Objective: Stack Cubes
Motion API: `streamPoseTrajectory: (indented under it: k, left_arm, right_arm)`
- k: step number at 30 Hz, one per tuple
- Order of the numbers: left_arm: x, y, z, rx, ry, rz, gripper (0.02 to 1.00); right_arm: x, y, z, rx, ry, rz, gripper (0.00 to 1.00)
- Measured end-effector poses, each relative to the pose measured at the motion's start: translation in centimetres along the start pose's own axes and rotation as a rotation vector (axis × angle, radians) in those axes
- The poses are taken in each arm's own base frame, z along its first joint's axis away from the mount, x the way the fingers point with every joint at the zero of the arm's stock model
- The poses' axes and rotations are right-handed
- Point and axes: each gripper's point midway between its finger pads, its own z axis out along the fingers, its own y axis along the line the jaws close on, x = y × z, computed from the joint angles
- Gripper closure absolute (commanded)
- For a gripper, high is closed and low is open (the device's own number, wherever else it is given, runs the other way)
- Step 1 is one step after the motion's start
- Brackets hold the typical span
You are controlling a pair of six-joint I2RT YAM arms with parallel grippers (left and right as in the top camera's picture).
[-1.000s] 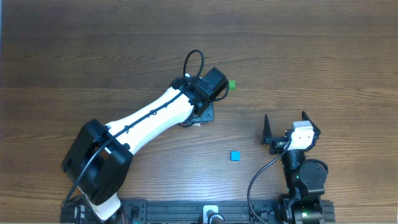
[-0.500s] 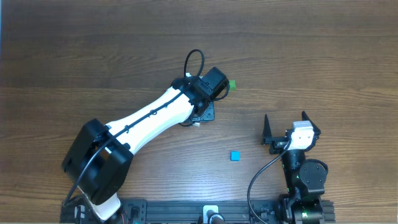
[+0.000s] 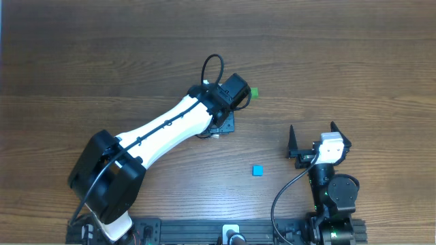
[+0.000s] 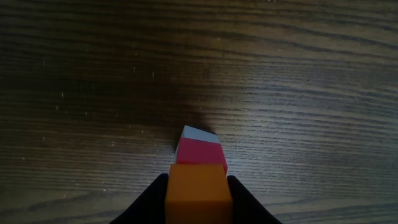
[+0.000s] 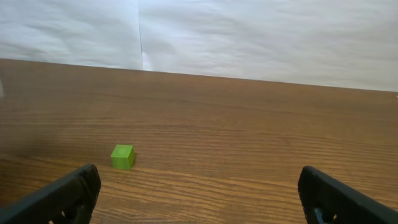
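Observation:
My left gripper (image 4: pixel 198 198) is opening to let go of an orange cube (image 4: pixel 198 190), which sits above a red cube (image 4: pixel 200 151) with a white cube (image 4: pixel 198 134) under it on the wooden table. In the top view the left gripper (image 3: pixel 219 126) hides this stack at mid-table. A green cube (image 3: pixel 254 92) lies just right of the left wrist, also seen as a green cube (image 5: pixel 122 156) from the right wrist. A blue cube (image 3: pixel 257 170) lies nearer the front. My right gripper (image 3: pixel 312 139) rests open at the right, nothing between its fingers.
The wooden table (image 3: pixel 102 68) stretches bare to the left and back. A white wall (image 5: pixel 261 37) stands beyond the far edge. The arm bases sit on a black rail (image 3: pixel 231 231) along the front.

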Motion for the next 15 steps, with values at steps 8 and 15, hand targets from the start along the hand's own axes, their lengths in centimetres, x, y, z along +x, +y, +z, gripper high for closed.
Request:
streamPoseTrajectory:
  k: [8, 15]
  left_arm:
    - [0.00, 0.00, 0.00, 0.000, 0.000, 0.000, 0.549]
    - [-0.05, 0.04, 0.00, -0.002, -0.003, 0.007, 0.023]
  right_arm:
    - [0.00, 0.01, 0.00, 0.000, 0.000, 0.000, 0.009]
    - [0.00, 0.01, 0.00, 0.000, 0.000, 0.001, 0.007]
